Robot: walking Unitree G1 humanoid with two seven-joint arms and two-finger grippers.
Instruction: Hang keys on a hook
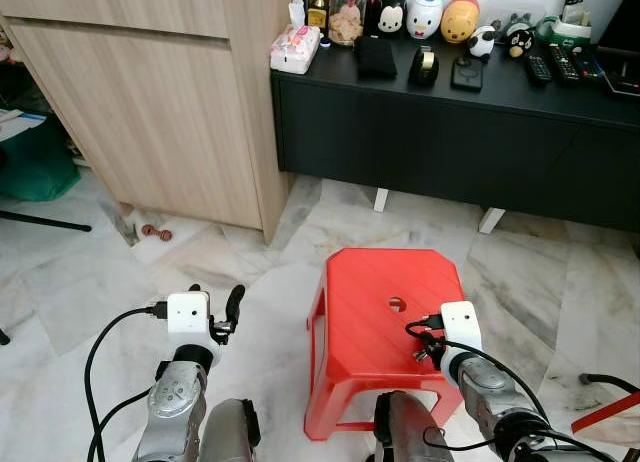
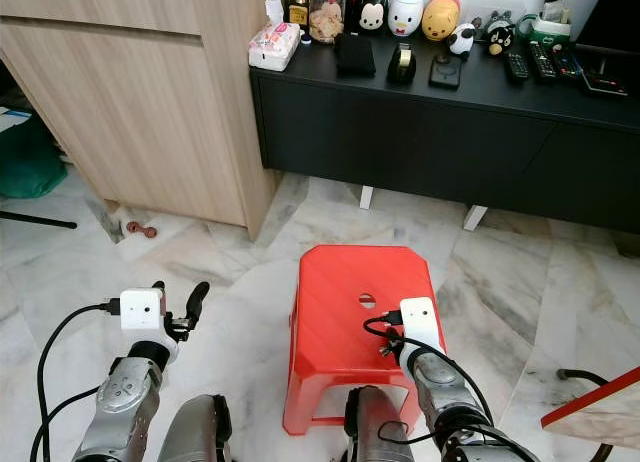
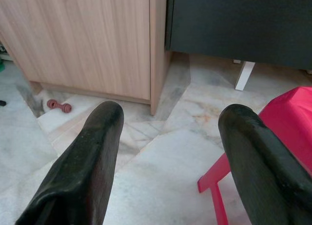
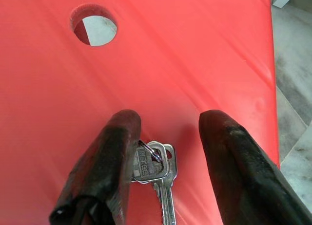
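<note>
- A small bunch of silver keys [image 4: 158,174] on a ring lies flat on the seat of a red plastic stool [image 1: 375,282], towards its near edge and back from the round hole [image 4: 95,26] in the seat's middle.
- The right gripper [image 4: 168,178] is over the keys with its black fingers spread to either side of them; one finger [image 4: 109,161] touches or overlaps the key heads, the other stands apart.
- The left gripper [image 3: 170,152] hangs over the marble floor [image 1: 250,272] left of the stool, fingers spread wide with nothing between them.
- Beyond stand a light wood cabinet [image 1: 150,102] and a black sideboard [image 1: 450,142] with toy figures along its top.
</note>
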